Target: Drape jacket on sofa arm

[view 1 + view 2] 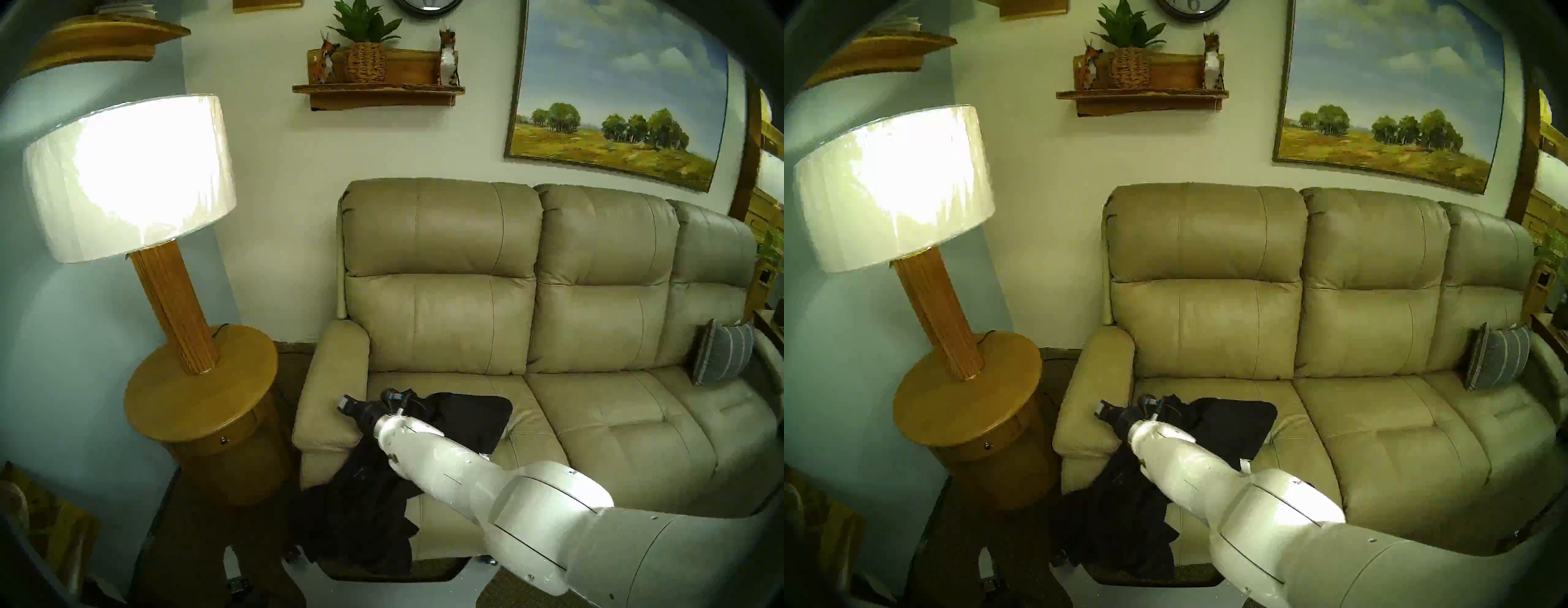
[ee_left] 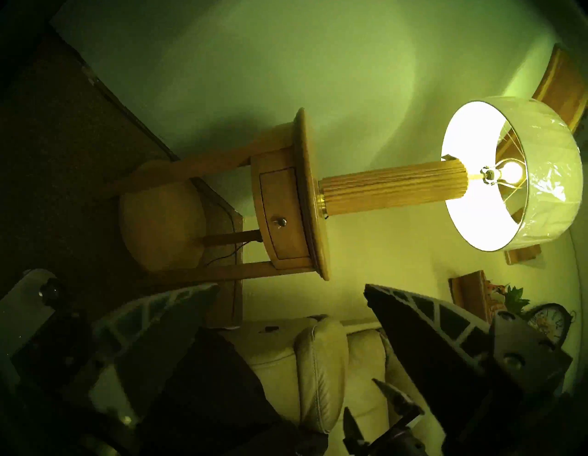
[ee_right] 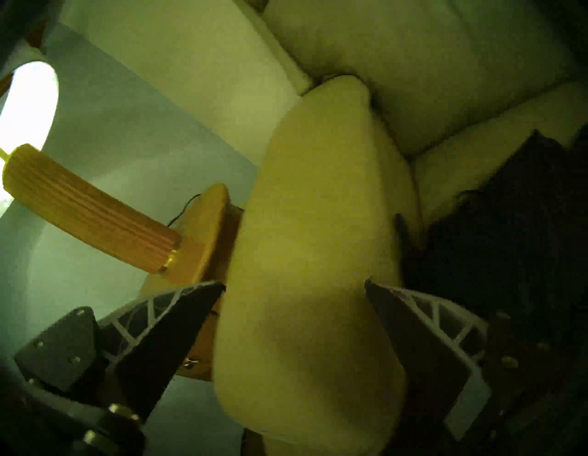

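The black jacket (image 1: 462,420) lies crumpled on the sofa's left seat, and part of it hangs down the sofa front to the floor (image 1: 360,509). The beige leather sofa arm (image 1: 331,382) is bare. My right gripper (image 1: 344,405) is open and empty just over the arm's front inner edge. In the right wrist view its fingers (image 3: 178,318) stand either side of the sofa arm (image 3: 311,223), with the jacket (image 3: 509,238) to the right. My left gripper (image 2: 291,286) is open and low in front of the sofa arm (image 2: 318,366), beside dark jacket fabric (image 2: 206,382). It is partly visible in the head views.
A round wooden side table (image 1: 199,395) with a lit lamp (image 1: 127,178) stands close to the left of the sofa arm. A grey striped cushion (image 1: 721,352) leans at the sofa's far right. Dark carpet lies in front.
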You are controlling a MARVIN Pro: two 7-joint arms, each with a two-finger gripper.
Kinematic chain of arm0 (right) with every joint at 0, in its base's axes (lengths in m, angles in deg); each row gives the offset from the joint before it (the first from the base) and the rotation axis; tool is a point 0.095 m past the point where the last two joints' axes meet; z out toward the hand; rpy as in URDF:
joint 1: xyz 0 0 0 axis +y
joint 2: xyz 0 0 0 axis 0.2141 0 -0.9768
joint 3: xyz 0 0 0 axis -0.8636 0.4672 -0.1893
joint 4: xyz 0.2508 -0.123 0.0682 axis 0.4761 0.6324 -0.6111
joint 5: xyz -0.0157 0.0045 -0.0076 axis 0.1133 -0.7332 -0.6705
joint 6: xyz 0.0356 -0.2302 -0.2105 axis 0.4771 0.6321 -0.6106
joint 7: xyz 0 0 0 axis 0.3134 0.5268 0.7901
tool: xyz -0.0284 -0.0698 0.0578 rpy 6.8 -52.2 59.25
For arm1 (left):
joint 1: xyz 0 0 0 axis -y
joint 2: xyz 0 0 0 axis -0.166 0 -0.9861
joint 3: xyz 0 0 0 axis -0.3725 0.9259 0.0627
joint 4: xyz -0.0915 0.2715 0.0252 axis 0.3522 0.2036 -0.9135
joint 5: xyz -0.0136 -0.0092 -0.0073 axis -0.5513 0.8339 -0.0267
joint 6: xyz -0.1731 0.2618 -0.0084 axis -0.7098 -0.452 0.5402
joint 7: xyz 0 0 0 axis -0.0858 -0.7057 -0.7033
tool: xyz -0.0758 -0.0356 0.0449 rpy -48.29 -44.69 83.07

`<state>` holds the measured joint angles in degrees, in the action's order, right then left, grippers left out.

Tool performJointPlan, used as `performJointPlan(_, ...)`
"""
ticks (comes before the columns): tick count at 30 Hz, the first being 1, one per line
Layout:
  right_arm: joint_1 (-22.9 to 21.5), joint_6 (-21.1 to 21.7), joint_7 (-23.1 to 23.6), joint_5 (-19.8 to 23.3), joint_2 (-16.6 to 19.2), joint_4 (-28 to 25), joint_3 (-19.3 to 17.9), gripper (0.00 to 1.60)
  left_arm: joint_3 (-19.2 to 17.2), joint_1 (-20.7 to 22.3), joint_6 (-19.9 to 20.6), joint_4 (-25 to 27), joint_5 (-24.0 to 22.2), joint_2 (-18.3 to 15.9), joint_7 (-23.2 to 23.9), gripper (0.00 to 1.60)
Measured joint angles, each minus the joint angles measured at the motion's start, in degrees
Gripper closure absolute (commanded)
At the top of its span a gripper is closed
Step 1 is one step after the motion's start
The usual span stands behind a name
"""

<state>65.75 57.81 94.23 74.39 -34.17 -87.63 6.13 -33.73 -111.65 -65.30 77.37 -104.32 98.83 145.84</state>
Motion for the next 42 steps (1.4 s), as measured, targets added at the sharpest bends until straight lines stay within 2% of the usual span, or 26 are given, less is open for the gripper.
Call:
performJointPlan(12, 1.5, -1.4, 3.2, 1.4, 8.3, 3.0, -3.2, 0.00, 3.0, 4.2, 2.8, -0.1, 2.5, -1.4, -1.0, 0.00)
performJointPlan(21, 2.4, -1.8, 6.6, 2.5, 12.4, 3.2, -5.1, 0.00, 5.2, 7.1, 5.1, -0.7, 3.6, -2.0, -4.2, 0.00)
performJointPlan(35, 4.9, -1.6, 13.3, 3.8, 15.4, 2.0, -7.1, 0.00, 7.9, 11.1, 8.4, -2.4, 4.4, -2.2, -10.1, 0.00)
performJointPlan(42, 6.3, -0.7, 17.3, 4.3, 16.4, 0.8, -7.7, 0.00, 8.6, 12.7, 10.1, -5.0, 3.6, -1.7, -13.9, 0.00)
